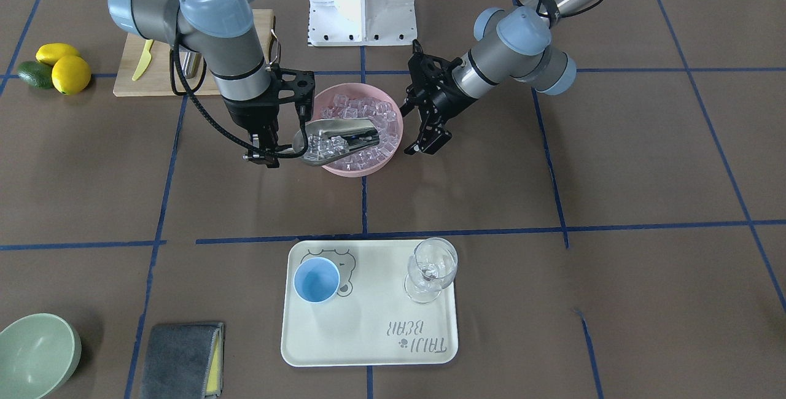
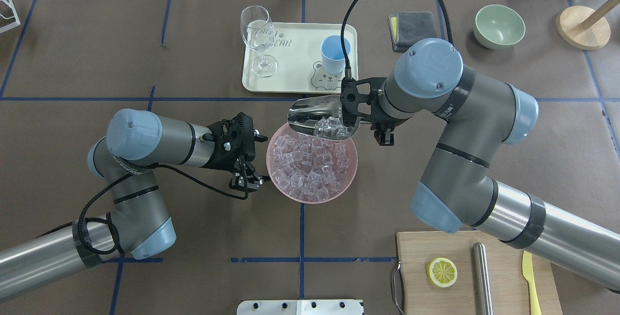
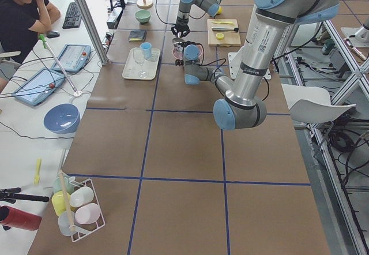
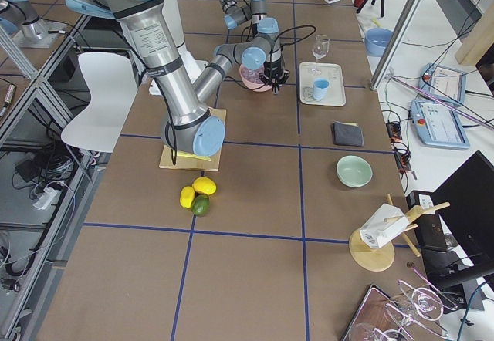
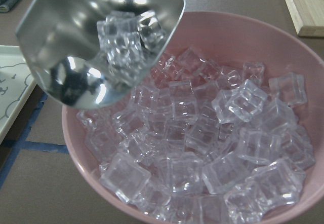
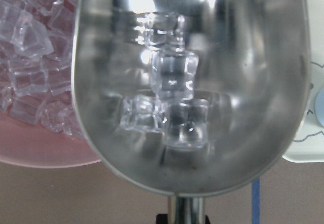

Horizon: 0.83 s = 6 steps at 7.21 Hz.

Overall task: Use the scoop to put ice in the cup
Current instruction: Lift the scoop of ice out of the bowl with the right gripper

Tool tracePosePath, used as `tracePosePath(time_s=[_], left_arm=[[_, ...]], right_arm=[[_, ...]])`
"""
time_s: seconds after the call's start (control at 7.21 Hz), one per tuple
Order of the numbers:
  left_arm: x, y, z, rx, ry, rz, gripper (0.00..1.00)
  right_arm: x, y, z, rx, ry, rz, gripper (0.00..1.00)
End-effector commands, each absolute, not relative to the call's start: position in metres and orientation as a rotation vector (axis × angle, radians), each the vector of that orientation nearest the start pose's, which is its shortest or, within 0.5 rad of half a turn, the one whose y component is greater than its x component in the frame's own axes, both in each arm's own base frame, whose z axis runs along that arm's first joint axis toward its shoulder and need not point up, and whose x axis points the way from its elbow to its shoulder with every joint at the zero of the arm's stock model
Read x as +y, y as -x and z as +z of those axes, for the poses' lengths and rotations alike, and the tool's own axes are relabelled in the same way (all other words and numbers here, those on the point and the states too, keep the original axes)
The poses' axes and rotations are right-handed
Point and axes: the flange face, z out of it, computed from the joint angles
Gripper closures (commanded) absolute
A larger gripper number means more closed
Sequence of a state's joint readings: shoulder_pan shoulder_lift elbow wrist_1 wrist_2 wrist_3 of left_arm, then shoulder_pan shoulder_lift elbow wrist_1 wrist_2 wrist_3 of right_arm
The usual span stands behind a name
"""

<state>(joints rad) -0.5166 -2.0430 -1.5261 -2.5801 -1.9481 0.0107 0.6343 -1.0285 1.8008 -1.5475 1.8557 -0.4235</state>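
Brown paper crossed with blue tape lines covers the table (image 1: 552,301). Near its middle a pink bowl (image 2: 310,199) is heaped with ice (image 2: 310,169). Over the bowl's tray-side rim hangs the scoop (image 2: 315,116), a few cubes in its trough, its handle pinched by the right gripper (image 1: 264,154). Just beside the bowl the left gripper (image 1: 425,144) has its fingers spread on nothing. On the cream tray (image 1: 368,337) stand the cup (image 1: 316,280), its blue inside bare, and a wine glass (image 1: 433,267)
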Motion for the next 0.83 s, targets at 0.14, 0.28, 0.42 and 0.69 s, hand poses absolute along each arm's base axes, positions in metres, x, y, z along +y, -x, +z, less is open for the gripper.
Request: tracePosePath(time_s=[0.14, 0.28, 0.42, 0.69], left_arm=[[-0.413, -0.519, 0.300, 1.022, -1.128, 1.118, 0.00], [-0.425, -0.510, 0.304, 0.998, -1.117, 1.102, 0.00], [-0.440, -0.501, 0.311, 0.953, -1.061, 1.082, 0.00], [-0.472, -0.466, 0.304, 0.890, -1.032, 1.019, 0.00]], right_arm=[[-0.466, 0.421, 0.230, -0.501, -0.727, -1.355, 1.00], [-0.462, 0.415, 0.222, -0.511, -0.683, -1.296, 1.00], [-0.460, 0.407, 0.221, -0.523, -0.619, -1.217, 1.00], [-0.466, 0.378, 0.209, -0.497, -0.518, -1.132, 1.00]])
